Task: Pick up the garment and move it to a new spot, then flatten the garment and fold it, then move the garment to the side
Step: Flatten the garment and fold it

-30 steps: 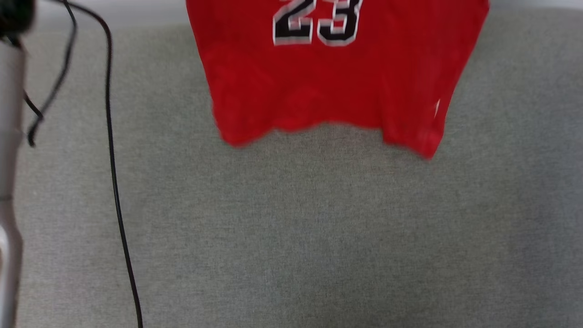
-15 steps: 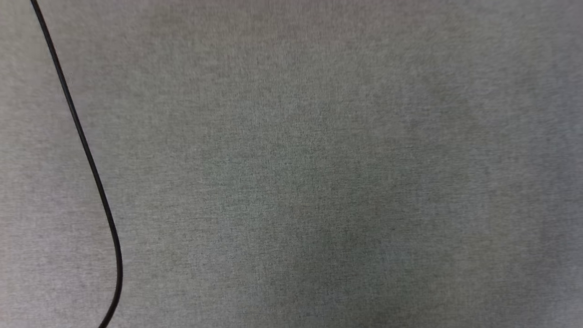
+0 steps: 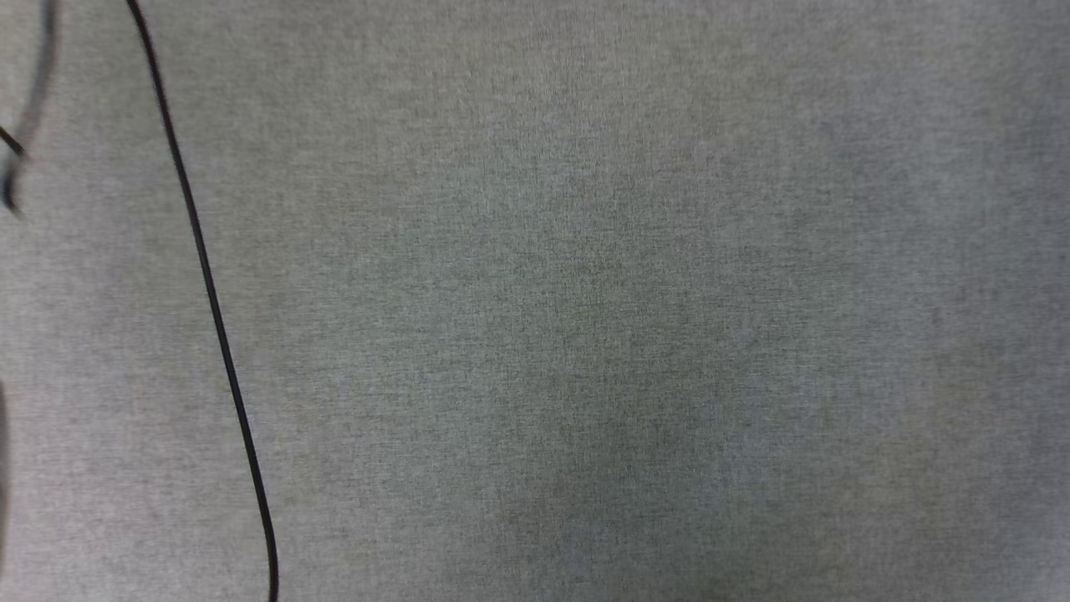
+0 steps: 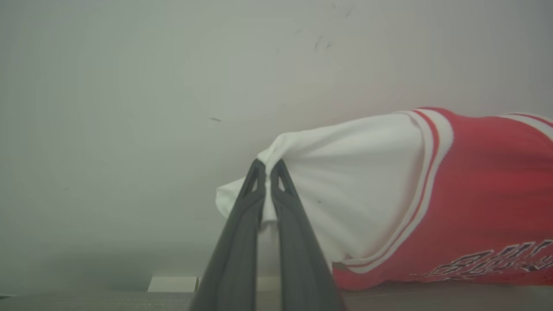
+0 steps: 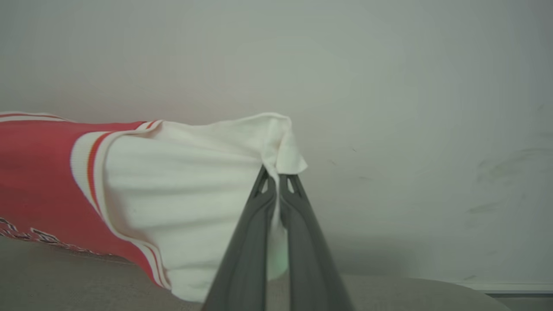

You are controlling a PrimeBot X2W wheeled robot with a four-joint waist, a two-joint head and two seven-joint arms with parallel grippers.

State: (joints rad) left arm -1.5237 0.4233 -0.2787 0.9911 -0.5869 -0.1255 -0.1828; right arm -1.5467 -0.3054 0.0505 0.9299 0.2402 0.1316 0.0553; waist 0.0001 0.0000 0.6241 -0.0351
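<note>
Garment (image 4: 475, 181) is held by its sleeves, left gripper (image 4: 268, 165) and right gripper (image 5: 276, 175) clamped on it. Head view is shifted down onto grey surface (image 3: 585, 334), so laydown is judged next.

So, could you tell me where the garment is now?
In both wrist views, the garment is held at both ends: left fingers pinch one white sleeve, right fingers the other.

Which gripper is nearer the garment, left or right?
Neither: both touch it. The left gripper is shut on one white sleeve of the garment; the right gripper is shut on the opposite white sleeve.
</note>
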